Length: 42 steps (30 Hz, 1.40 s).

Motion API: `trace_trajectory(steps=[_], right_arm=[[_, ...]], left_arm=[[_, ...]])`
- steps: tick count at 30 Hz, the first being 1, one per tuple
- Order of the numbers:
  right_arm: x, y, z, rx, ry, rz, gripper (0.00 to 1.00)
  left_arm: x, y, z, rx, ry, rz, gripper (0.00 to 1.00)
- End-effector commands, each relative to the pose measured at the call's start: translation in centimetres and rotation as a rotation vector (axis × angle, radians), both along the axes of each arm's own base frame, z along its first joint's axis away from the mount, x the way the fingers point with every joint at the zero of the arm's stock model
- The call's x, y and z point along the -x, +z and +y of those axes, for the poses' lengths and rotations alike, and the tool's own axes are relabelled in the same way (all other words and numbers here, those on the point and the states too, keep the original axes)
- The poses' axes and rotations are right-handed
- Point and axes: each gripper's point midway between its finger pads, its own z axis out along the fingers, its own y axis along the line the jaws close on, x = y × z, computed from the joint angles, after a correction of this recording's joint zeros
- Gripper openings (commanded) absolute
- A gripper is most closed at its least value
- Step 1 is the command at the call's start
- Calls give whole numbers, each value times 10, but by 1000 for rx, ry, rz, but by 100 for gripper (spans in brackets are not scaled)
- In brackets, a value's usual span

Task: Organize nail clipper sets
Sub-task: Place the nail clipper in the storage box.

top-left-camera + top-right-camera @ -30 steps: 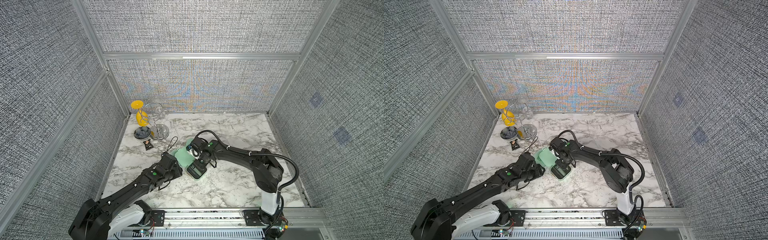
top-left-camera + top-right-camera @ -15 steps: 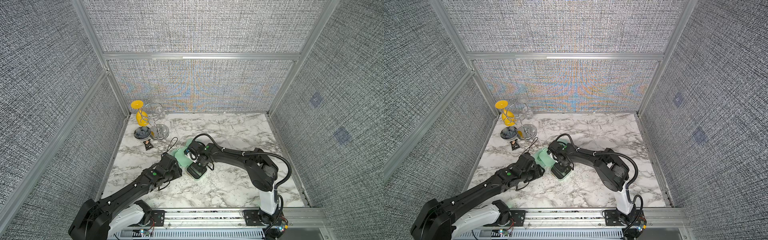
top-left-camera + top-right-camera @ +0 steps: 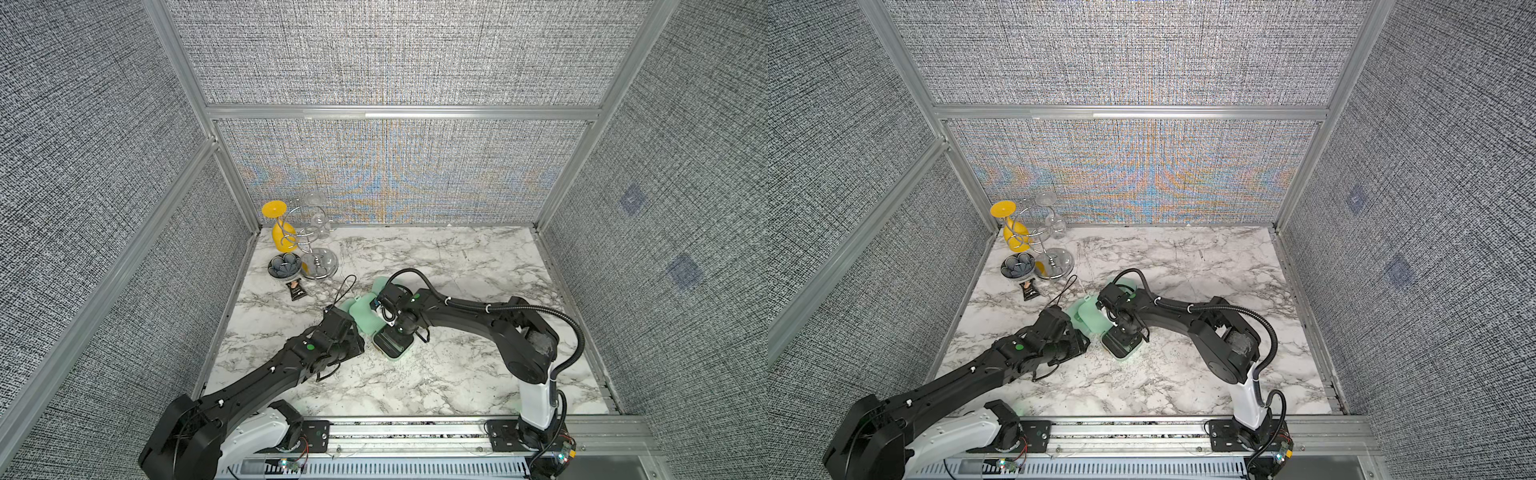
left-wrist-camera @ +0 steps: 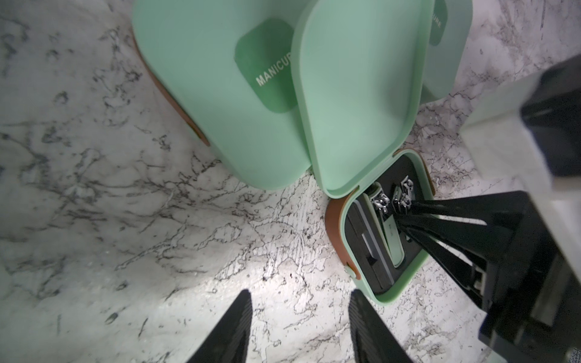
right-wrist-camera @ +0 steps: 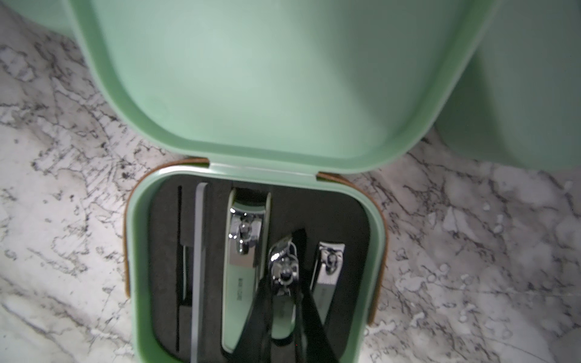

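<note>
The right arm [image 3: 478,316] reaches low from its base, wrist bent down into the open case [image 5: 138,251] on the marble table [image 3: 457,374]. The right gripper [image 5: 284,270] is pinched narrowly on the middle clipper [image 5: 283,317] (a larger clipper [image 5: 243,251] lies alongside). The left arm [image 3: 266,374] lies extended diagonally, and the left gripper [image 4: 301,294] hovers just beside the case, fingers apart and empty.
</note>
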Motion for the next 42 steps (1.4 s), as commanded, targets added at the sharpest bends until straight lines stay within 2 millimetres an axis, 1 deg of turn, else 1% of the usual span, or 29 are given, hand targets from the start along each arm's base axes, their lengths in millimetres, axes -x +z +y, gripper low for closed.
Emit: trace_trajectory(steps=[1, 9, 21, 25, 29, 35, 42], right_arm=[[3, -1, -6, 21, -9, 6, 3], [5, -13, -12, 66, -16, 25, 3], [3, -23, -12, 100, -22, 37, 3], [2, -21, -13, 105, -22, 33, 5], [1, -16, -12, 98, -21, 26, 12], [-1, -9, -10, 93, -18, 16, 16], [-1, -7, -10, 90, -18, 15, 18]], left_arm=[[-4, 3, -1, 2, -1, -21, 52], [-4, 3, -3, 4, -5, -21, 52], [-4, 3, -3, 1, -6, -18, 52], [-5, 3, -2, 1, -5, -19, 52], [-5, 3, -3, 2, -6, -20, 52], [-5, 3, -3, 2, -6, -20, 52], [-4, 3, -2, 2, -6, -20, 52]])
